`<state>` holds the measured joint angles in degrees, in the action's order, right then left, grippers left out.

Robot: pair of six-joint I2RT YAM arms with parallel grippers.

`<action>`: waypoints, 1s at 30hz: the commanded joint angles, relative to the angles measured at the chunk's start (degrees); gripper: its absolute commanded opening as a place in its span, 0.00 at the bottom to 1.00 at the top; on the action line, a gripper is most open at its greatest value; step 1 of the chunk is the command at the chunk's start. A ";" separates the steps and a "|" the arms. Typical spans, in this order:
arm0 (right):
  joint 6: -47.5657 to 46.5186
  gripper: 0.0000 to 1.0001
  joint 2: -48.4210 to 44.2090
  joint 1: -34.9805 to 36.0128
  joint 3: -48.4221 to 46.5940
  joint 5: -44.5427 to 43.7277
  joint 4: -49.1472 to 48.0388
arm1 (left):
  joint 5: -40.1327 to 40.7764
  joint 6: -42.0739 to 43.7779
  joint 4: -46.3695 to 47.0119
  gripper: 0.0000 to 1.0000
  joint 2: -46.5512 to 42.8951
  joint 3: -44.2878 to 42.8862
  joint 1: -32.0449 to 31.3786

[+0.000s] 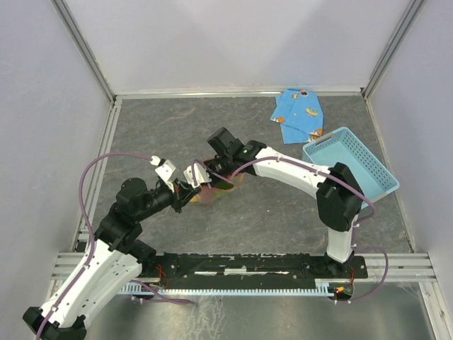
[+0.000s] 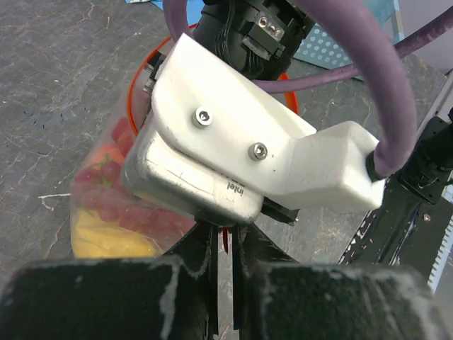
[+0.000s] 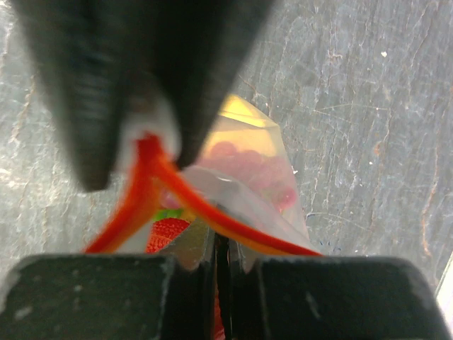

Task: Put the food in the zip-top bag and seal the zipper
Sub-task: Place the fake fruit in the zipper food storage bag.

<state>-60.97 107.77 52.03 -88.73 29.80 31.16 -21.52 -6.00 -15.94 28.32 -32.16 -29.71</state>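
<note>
Running between both pairs of jaws, the zipper (image 3: 191, 197) is clenched by the left gripper (image 2: 225, 241) only.

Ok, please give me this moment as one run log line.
left gripper: shut on zipper | right gripper: at zipper, grip unclear | food: inside zip-top bag | seal: mouth open

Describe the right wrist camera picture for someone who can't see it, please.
A thin orange-red zipper strip on a clear plastic zip-top bag of red and yellow toy fruit is pinched by the blurred left gripper above, over a grey table; the right gripper sits nearly closed below.
</note>
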 commanded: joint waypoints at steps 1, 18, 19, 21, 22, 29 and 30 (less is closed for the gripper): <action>3.50 0.31 -2.47 -0.36 -1.62 -1.38 -2.52 | -0.21 1.18 3.99 0.03 -1.73 -1.29 -0.01; 8.89 0.61 -20.69 -6.59 4.71 3.02 1.68 | 2.27 1.27 3.31 0.03 -2.51 -1.46 0.34; 12.42 0.62 -22.68 -8.91 7.54 0.39 -1.70 | 2.18 1.25 3.24 0.03 -2.64 -1.41 0.33; 15.26 0.62 -23.00 -10.69 8.43 -0.40 -2.83 | 2.23 1.34 3.28 0.03 -2.67 -1.43 0.30; 16.69 0.62 -22.91 -11.63 8.66 -0.70 -3.14 | 2.20 1.34 3.24 0.03 -2.65 -1.48 0.27; 20.70 0.58 -20.01 -14.26 9.78 -4.29 -4.30 | 1.92 1.36 3.23 0.03 -2.65 -1.50 0.30; 20.80 0.56 -19.59 -14.35 9.80 -4.72 -4.28 | 1.90 1.34 3.35 0.03 -2.61 -1.50 0.35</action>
<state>-43.79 86.91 37.67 -78.91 27.44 29.47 -19.57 -6.00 -16.12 26.46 -32.16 -29.69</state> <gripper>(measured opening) 0.586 0.073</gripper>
